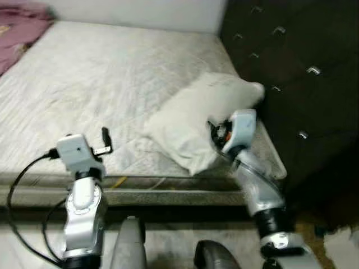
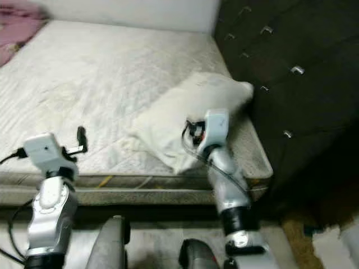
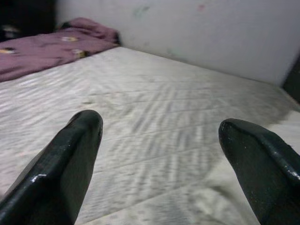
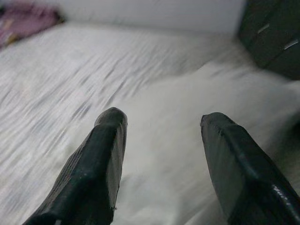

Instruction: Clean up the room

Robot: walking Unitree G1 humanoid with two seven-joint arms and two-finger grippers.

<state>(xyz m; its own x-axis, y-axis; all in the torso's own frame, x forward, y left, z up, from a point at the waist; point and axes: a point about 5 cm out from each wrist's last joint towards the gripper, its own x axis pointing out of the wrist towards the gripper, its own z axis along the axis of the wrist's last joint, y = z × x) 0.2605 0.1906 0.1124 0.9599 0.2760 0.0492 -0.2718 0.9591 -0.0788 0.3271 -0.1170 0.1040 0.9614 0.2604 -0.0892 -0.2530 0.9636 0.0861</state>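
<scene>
Pillow [image 1: 205, 115] lay right of centre on mattress [image 1: 84, 84], beside dark headboard [image 1: 303, 67]. Right gripper [image 4: 161, 140] poised over it, fingers wide apart, empty; left gripper [image 3: 159, 136] likewise spread, empty. Judged soft, light, compressible; best pinched at near corner.

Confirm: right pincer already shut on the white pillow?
No, the right pincer is open, its fingers apart with the soft white pillow beyond them.

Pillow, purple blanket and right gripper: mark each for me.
pillow [image 1: 193, 115], left eye view, middle of its top face
purple blanket [image 3: 42, 49], left wrist view, its flat spread
right gripper [image 4: 161, 140], right wrist view, between its fingertips
</scene>
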